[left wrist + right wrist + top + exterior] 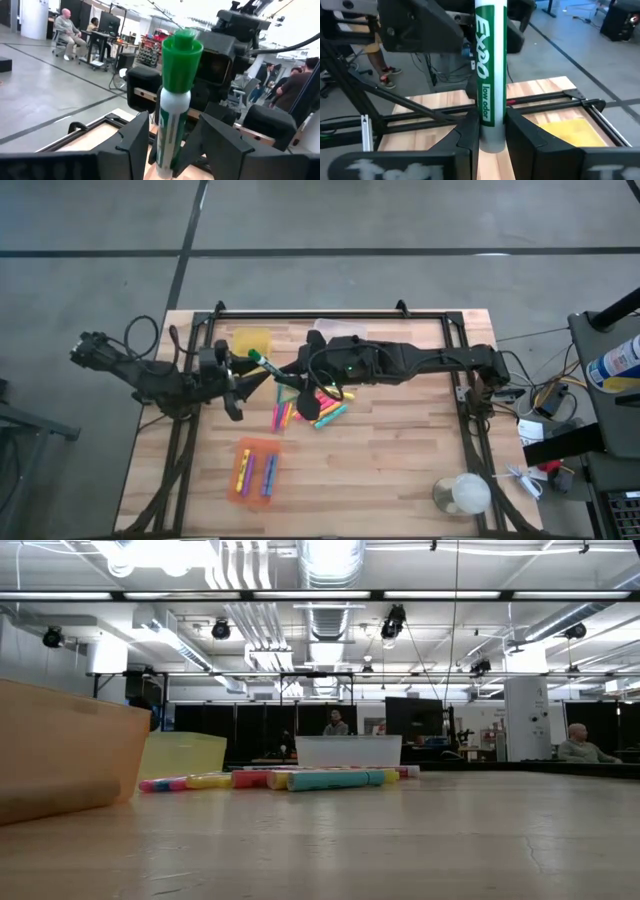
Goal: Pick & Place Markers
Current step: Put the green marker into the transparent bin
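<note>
Mid-air handoff over the desk (400,460) — green marker (262,362) pinched at its white barrel end by the right tool (492,131), fingers clamped snug on it. Left tool (170,142) spread wide around the same marker, fingers (132,142) apart from the barrel on both sides, not gripping. Loose pile of markers (310,408) lying near the desk's middle. A few more sitting in the orange bin (256,472); yellow bin (251,341) near the back rail.
</note>
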Robot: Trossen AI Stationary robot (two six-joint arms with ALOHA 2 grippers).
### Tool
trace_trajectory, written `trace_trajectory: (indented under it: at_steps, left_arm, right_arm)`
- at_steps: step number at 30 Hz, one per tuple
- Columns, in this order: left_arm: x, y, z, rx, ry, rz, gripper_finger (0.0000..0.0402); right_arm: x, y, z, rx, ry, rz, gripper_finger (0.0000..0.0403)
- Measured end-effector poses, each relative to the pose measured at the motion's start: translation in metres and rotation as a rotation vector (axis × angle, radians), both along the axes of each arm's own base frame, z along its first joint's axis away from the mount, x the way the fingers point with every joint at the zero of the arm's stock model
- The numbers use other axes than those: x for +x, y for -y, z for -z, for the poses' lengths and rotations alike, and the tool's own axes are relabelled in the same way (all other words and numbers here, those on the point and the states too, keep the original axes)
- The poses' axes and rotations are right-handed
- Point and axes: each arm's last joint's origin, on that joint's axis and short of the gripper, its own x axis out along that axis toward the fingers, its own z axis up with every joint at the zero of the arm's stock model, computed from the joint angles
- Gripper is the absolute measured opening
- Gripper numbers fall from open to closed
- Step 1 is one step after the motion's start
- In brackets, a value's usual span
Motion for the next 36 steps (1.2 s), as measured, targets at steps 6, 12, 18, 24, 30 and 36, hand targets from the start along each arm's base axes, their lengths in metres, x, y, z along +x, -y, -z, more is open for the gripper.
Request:
trace_trajectory:
  at_steps: [6, 12, 18, 24, 30, 36]
  left_arm:
    - [-0.0019, -0.0009, -0.0022, -0.020, 0.022, 0.012, 0.0169]
    - [-0.0014, -0.0016, -0.0039, -0.017, 0.037, 0.025, 0.0169]
    - [-0.0011, -0.0016, -0.0048, -0.032, 0.051, 0.042, 0.0168]
    - [0.0004, -0.0001, -0.0067, -0.043, 0.078, 0.092, 0.0155]
    - [0.0005, -0.0001, -0.0065, -0.057, 0.081, 0.097, 0.0130]
    - [0.0005, -0.0001, -0.0064, -0.073, 0.085, 0.098, 0.0076]
  right_arm:
    - [-0.0010, -0.0101, -0.0064, 0.003, 0.041, -0.019, 0.0068]
    - [-0.0004, -0.0093, -0.0067, 0.025, 0.051, -0.017, 0.0068]
    - [-0.0002, -0.0090, -0.0071, 0.047, 0.057, -0.018, 0.0068]
    - [0.0003, -0.0062, -0.0064, 0.084, 0.057, -0.008, 0.0068]
    - [0.0004, -0.0066, -0.0065, 0.112, 0.060, -0.014, 0.0068]
    - [0.0004, -0.0069, -0.0065, 0.121, 0.060, -0.016, 0.0068]
